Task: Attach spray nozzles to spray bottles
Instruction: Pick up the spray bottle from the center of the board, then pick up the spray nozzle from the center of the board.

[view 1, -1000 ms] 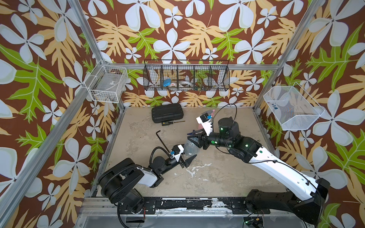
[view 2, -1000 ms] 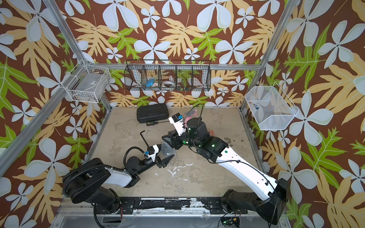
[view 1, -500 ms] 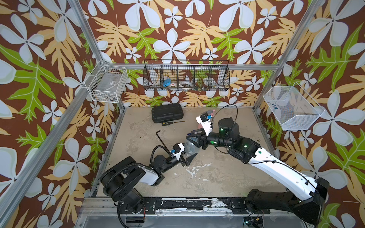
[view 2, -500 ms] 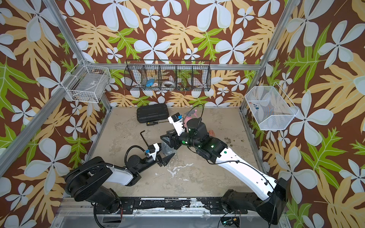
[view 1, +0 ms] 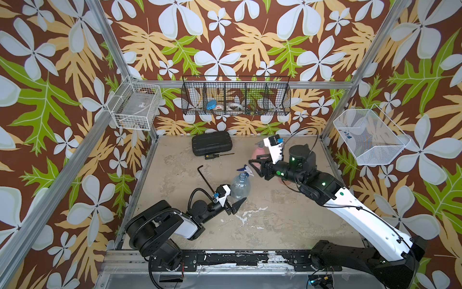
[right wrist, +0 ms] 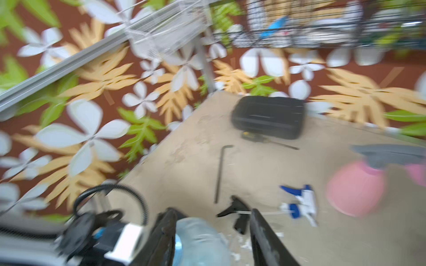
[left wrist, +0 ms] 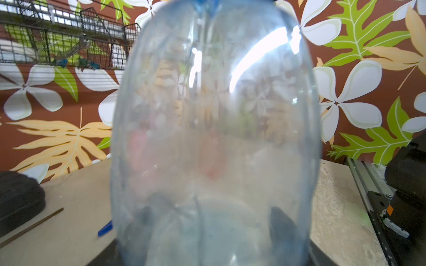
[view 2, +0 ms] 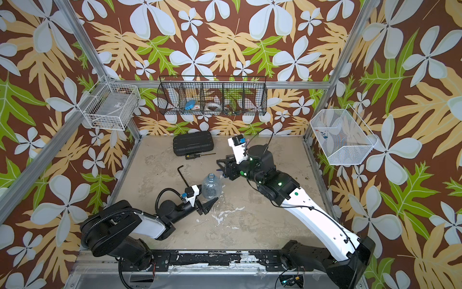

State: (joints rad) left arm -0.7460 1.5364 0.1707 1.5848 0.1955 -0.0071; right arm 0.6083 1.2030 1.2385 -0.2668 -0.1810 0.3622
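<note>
My left gripper [view 1: 236, 197] is shut on the lower part of the clear bluish spray bottle [view 1: 240, 185], which is held upright above the table with its neck bare. The same bottle [left wrist: 214, 129] fills the left wrist view. My right gripper [view 1: 253, 167] hovers open and empty just beyond the bottle's neck. In the right wrist view its fingers [right wrist: 166, 232] frame the bottle [right wrist: 198, 239] below. The white and blue nozzle [right wrist: 299, 205] and the black nozzle [right wrist: 237, 211] lie on the table. The pink bottle [right wrist: 355, 186] carries its grey nozzle [right wrist: 387, 154].
A black ribbed case [view 1: 211, 143] and a small screwdriver [view 1: 217, 155] lie at the back. A black hex key [view 1: 205, 176] lies left of the clear bottle. Wire baskets [view 1: 236, 98] hang on the walls. A bit of orange bottle [view 1: 285, 182] shows under the right arm.
The right gripper has shifted slightly near the bottle's neck and its wrist view is blurred by motion. The left arm and its bottle have stayed put.
</note>
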